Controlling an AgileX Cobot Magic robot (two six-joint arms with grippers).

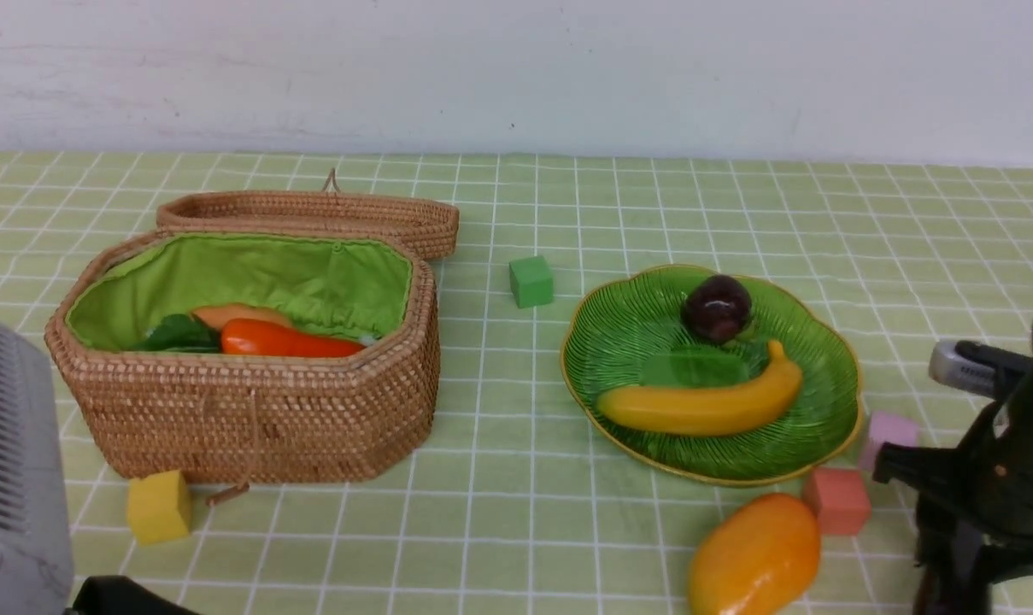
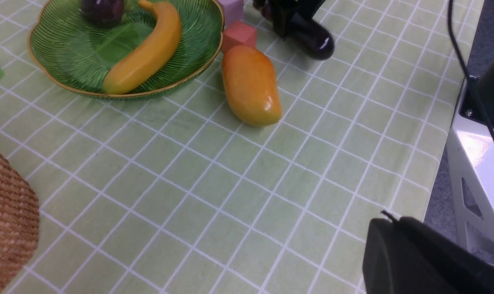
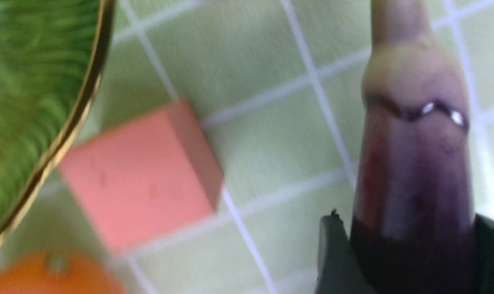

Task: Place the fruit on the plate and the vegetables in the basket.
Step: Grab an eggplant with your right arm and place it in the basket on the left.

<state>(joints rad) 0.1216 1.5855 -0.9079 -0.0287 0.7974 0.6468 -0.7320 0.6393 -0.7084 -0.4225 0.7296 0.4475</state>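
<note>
My right gripper (image 3: 410, 245) is shut on the glossy purple eggplant (image 3: 414, 163), one finger on each side of its body. The eggplant (image 2: 314, 38) lies low over the cloth beside the green plate (image 1: 824, 359). A yellow banana (image 1: 704, 406) and a round dark fruit (image 1: 717, 309) rest on the plate. The orange-yellow mango (image 1: 755, 555) lies on the cloth just in front of the plate. In the open wicker basket (image 1: 251, 418) are an orange carrot (image 1: 290, 342) and a tan potato (image 1: 234, 314). My left gripper (image 2: 394, 220) is shut and empty near the table's edge.
The basket's lid (image 1: 311, 213) lies behind it. Small cubes sit about: green (image 1: 531, 281) between basket and plate, yellow (image 1: 159, 506) in front of the basket, salmon (image 1: 836, 500) and pink (image 1: 890, 431) by the plate's right rim, close to the eggplant.
</note>
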